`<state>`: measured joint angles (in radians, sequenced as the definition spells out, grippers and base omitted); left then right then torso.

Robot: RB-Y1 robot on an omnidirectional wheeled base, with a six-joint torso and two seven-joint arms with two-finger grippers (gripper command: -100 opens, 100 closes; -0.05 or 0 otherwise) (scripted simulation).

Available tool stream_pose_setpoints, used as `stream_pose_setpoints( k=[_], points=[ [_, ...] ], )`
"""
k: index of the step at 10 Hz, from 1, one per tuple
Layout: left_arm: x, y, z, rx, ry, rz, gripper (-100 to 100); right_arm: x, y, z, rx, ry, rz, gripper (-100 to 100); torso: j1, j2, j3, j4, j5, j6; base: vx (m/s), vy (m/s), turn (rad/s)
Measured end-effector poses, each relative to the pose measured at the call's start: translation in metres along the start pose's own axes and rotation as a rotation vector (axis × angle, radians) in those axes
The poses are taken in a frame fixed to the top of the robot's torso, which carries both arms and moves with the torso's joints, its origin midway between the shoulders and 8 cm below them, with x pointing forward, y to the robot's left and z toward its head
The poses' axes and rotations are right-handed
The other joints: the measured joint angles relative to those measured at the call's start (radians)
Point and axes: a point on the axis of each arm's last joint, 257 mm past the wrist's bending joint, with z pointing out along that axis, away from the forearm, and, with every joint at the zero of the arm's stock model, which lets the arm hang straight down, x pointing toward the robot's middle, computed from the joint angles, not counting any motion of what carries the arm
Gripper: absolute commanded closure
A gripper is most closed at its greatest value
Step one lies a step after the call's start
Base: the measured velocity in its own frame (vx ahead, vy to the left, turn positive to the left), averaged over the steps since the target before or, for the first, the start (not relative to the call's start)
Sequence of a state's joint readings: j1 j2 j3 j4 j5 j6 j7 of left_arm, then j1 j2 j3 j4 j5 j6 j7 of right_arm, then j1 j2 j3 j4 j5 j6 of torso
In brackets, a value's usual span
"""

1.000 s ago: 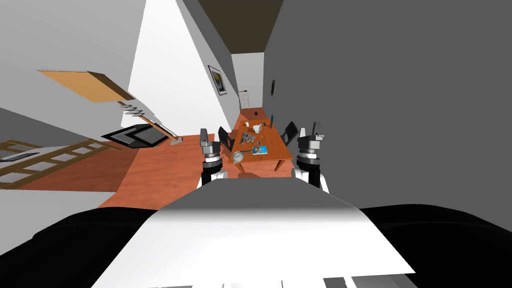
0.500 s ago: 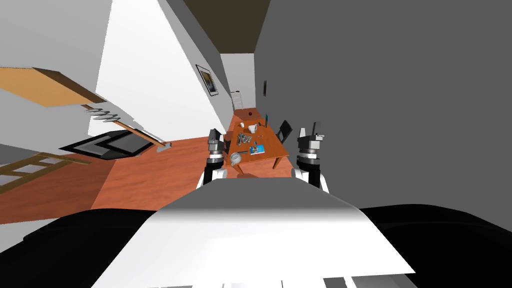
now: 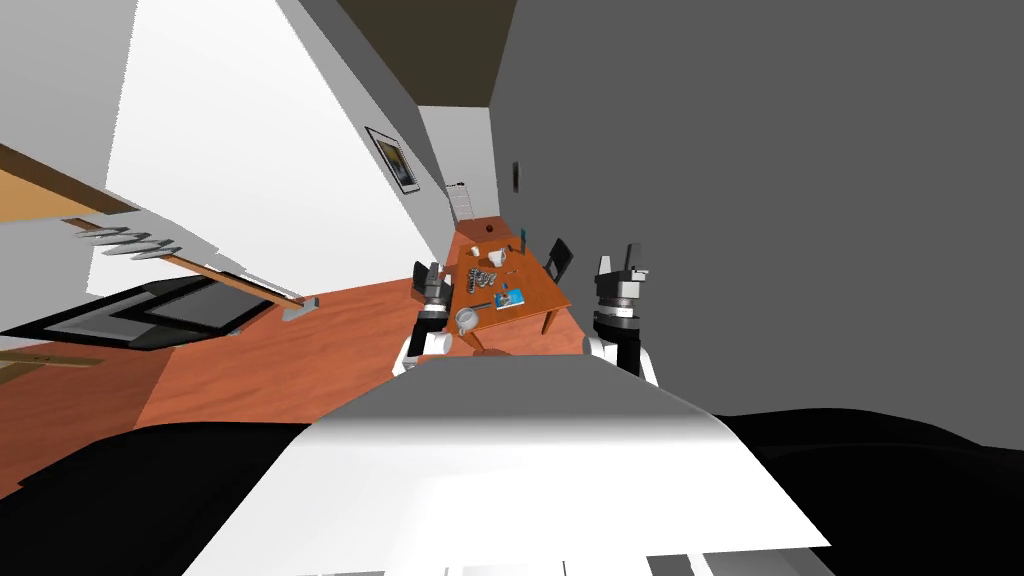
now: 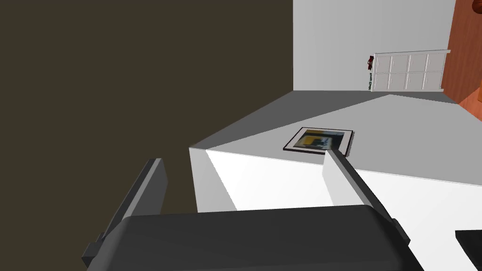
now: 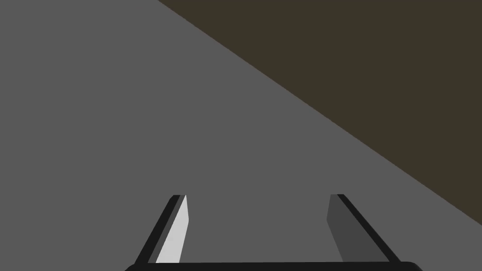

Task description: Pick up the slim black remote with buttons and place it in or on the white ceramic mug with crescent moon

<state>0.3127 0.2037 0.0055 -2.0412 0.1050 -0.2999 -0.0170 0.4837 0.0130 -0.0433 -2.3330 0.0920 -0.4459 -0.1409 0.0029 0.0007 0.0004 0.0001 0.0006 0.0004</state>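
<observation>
My view has swung; the table [image 3: 537, 287] and white mug [image 3: 497, 258] lie well ahead; left claw [image 4: 243, 157] and right claw [image 5: 259, 197] gape empty.

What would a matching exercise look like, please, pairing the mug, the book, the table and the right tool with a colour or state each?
Things:
1. mug
2. book
3. table
4. right tool

Colour or state:
a. open
b. blue
c. white
d. orange-brown

Pairs: 1-c, 2-b, 3-d, 4-a.
</observation>
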Motion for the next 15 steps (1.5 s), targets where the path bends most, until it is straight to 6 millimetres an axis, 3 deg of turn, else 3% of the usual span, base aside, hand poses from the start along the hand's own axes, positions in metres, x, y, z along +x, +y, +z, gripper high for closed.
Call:
stream_pose_setpoints(
  k=[5,8,15],
  points=[
    [-0.014,0.069,0.009,-0.182,0.001,-0.012,-100,0.0,0.0,0.0,0.0,0.0,0.0,0,-0.001,-0.001,0.0,0.0,0.0,-0.001,-0.014,0.024,-0.163],
    [-0.031,0.104,0.013,-0.286,-0.007,-0.019,-100,0.0,0.0,0.0,0.0,0.0,0.0,0,-0.001,-0.001,-0.001,0.0,0.0,0.0,-0.01,0.022,-0.169],
    [-0.059,0.178,0.0,-0.5,-0.048,-0.04,-100,0.0,0.0,0.0,0.0,0.0,0.0,0,-0.002,-0.002,-0.001,0.0,0.0,-0.002,-0.008,0.015,-0.131]
  ],
)
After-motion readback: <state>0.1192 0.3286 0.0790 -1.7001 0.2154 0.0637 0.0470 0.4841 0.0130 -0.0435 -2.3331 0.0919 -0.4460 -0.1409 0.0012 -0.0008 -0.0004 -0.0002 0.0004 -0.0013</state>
